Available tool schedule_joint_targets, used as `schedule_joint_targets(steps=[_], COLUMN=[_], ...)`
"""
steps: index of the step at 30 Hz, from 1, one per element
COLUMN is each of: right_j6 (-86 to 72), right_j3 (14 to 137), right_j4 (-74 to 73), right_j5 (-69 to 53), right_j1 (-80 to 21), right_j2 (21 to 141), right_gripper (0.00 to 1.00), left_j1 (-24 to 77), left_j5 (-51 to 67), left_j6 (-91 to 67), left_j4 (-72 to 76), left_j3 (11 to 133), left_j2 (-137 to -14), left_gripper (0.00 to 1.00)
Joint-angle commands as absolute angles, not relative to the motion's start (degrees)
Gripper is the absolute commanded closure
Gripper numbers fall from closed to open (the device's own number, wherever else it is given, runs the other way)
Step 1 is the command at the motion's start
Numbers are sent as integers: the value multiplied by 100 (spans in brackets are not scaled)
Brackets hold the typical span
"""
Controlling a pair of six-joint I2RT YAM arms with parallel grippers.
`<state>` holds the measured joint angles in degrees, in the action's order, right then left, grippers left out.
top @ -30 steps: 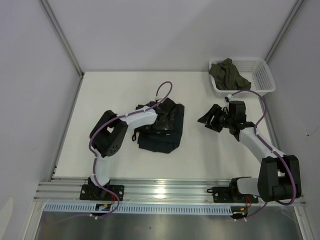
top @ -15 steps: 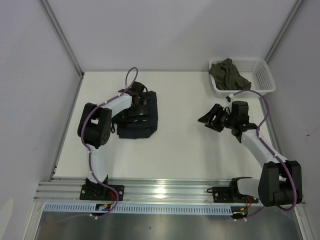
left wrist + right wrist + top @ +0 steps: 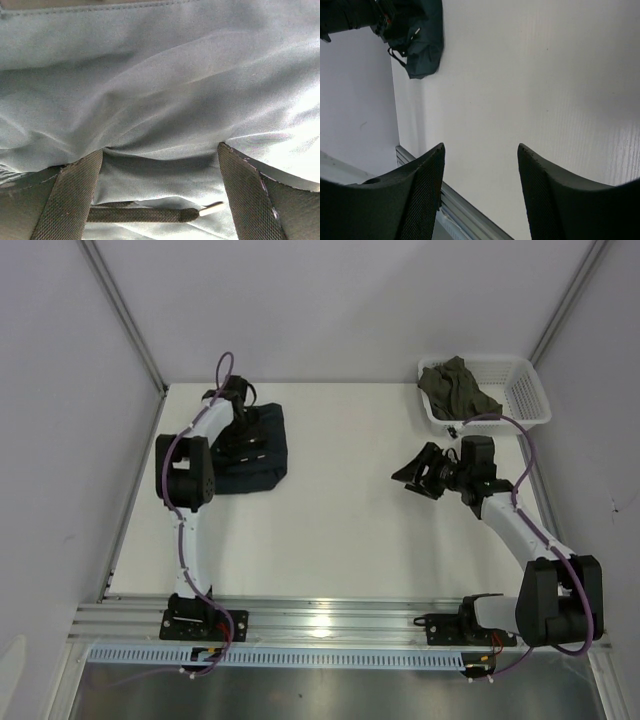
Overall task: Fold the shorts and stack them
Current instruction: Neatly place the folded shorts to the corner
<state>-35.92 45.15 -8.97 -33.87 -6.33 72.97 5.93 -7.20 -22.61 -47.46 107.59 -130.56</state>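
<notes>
The folded dark navy shorts [image 3: 268,448] lie at the far left of the white table [image 3: 350,530]. My left gripper [image 3: 243,433] rests on top of them, open. In the left wrist view its fingers [image 3: 75,195] stand wide apart on the blue fabric [image 3: 160,90], and a black drawstring cord [image 3: 145,214] with a white tip lies between them. My right gripper [image 3: 415,478] hovers open over the table's right half with nothing in it. In the right wrist view, the right gripper [image 3: 481,147] sees the shorts [image 3: 425,35] far off at the top left.
A white basket [image 3: 525,390] stands at the back right corner with an olive-green garment [image 3: 455,388] in it. Grey walls close in the table on the left, back and right. A metal rail [image 3: 330,618] runs along the near edge.
My left arm has slid the folded shorts from the table's middle to the far left, staying on top of them. The right gripper has barely moved.
</notes>
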Motion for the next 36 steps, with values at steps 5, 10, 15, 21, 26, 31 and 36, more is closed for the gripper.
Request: schedule_joint_targets(steps=[5,10,15,21,26,31,36], right_j6=[-3262,-3191,-3182,-3313,-3533,-3665,-3718], right_j3=[5405,5730,6011,6293,6311,6109,5968], right_j4=[-1774,-1960,-1960,-1881,-1705,-1547,-1538], right_j5=[-3367,-3235,-3208,-3033,-2874,-2690,-2645], right_j1=[-913,-1177,-1344,-1713,-2004,-2223,-2320], right_j2=[7339,7506,7847,8209,8385,8236,8060], right_gripper=[37,37,37,37,37,37,37], left_j1=[18,-570,-992,-1318,-1353,-1205,-1037], left_j5=[-256,-44,-245,-44,219,238,123], left_j6=[-1434,-1073,-537,-386,-782,-1195,-1485], left_j4=[-5800,-5784,-4863,-4377,-3947,-3359,-2917], left_j3=[13161,14150,13834,14194,13879,12544,10654], left_j2=[-14236,-14757,-14730,-14906,-14504,-13099,-11490], left_gripper=[1,1,1,1,1,1,1])
